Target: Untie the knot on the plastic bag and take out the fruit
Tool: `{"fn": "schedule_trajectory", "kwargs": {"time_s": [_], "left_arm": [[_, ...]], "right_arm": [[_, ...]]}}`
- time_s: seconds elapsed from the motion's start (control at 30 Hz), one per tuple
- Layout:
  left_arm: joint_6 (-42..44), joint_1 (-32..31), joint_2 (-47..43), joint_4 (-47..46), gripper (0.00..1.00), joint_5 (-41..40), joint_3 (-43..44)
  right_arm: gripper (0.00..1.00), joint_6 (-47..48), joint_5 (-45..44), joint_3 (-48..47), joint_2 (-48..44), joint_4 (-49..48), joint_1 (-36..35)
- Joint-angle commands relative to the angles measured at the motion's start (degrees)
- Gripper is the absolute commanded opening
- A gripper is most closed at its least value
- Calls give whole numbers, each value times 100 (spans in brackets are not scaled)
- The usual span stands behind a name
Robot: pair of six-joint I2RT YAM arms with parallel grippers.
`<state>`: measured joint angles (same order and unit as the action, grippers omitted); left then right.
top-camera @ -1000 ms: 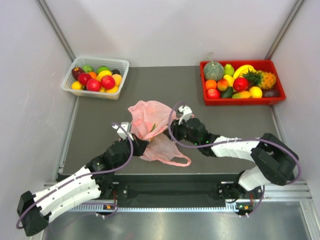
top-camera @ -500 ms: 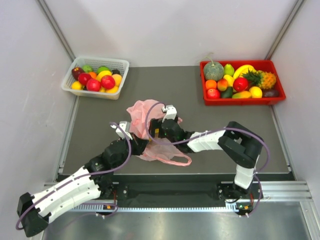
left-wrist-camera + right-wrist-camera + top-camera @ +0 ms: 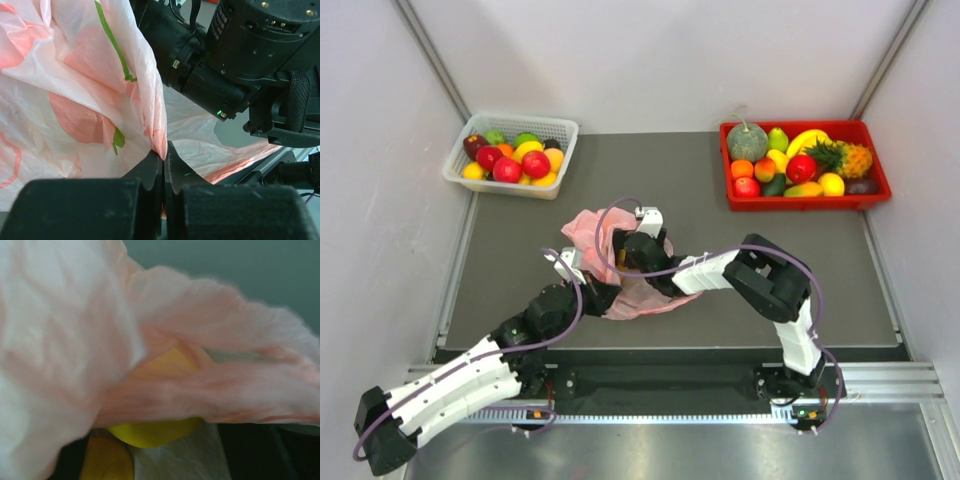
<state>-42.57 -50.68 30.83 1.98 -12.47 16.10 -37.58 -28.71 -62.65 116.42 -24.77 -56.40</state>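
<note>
The pink bag [image 3: 588,228] lies crumpled near the middle of the tabletop [image 3: 840,255], between the two arms. The left end effector [image 3: 584,278] meets it from the near left. In the left wrist view its fingers [image 3: 150,172] are pressed tight together on a fold of the bag's film, which rises from the pinch as a taut sheet with a thin green mark. The right end effector [image 3: 626,246] pushes into the bag from the right, its black body close behind the held fold. Plastic covers its tips, but it stands wide open.

The right wrist view is blurred. It shows bunched pink folds lying across a yellow fruit [image 3: 156,432], with a second, more orange fruit [image 3: 104,460] just beside it at lower left. Both sit inside the bag. I cannot make out the knot.

A white basket [image 3: 520,118] of fruit stands at the far left of the tabletop. A red tray [image 3: 800,204] of fruit stands at the far right. Both are well apart from the bag.
</note>
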Motion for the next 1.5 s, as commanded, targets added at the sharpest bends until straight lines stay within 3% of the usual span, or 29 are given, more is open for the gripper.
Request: {"fn": "schedule_trajectory", "kwargs": {"time_s": [0.0,0.07,0.1,0.17,0.2,0.27,0.33,0.5,0.73,0.87,1.0,1.2,1.33,1.47], "left_arm": [[-67,-13,-121,-330,0,131,-89],[-85,-13,-182,-295,0,104,-98],[-85,-21,-209,-268,0,70,-98],[-76,-13,-305,-224,0,17,-98],[-76,-13,-340,-68,0,-53,-98],[-68,-21,-428,56,0,-133,-89],[-50,-13,-464,101,0,-220,-89],[-59,-13,-464,171,0,-335,-89],[-85,-13,-122,40,0,-563,34],[-112,-21,80,-101,0,-660,104],[-147,-13,239,-145,0,-809,165],[-147,-13,310,-310,0,-854,104],[-138,-13,310,-330,0,-810,43],[-138,-13,283,-400,0,-827,16]], "right_arm": [[87,-135,198,77,-66,-53,120],[71,-127,365,418,-294,-220,243],[54,-109,392,551,-409,-421,270],[38,31,401,937,-794,-554,349],[25,84,392,1044,-936,-598,367],[8,294,418,1376,-1382,-590,419],[1,445,515,1607,-1710,-529,446],[0,778,830,2196,-2843,102,507],[0,1393,3692,2274,-3984,1975,710],[0,1666,4681,2424,-4671,2862,692],[0,1719,4463,2547,-5523,3880,692],[0,1245,2004,2513,-6991,4735,1016],[0,1096,809,2040,-7029,5149,2085],[0,1008,674,1538,-6370,4914,3572]]}}
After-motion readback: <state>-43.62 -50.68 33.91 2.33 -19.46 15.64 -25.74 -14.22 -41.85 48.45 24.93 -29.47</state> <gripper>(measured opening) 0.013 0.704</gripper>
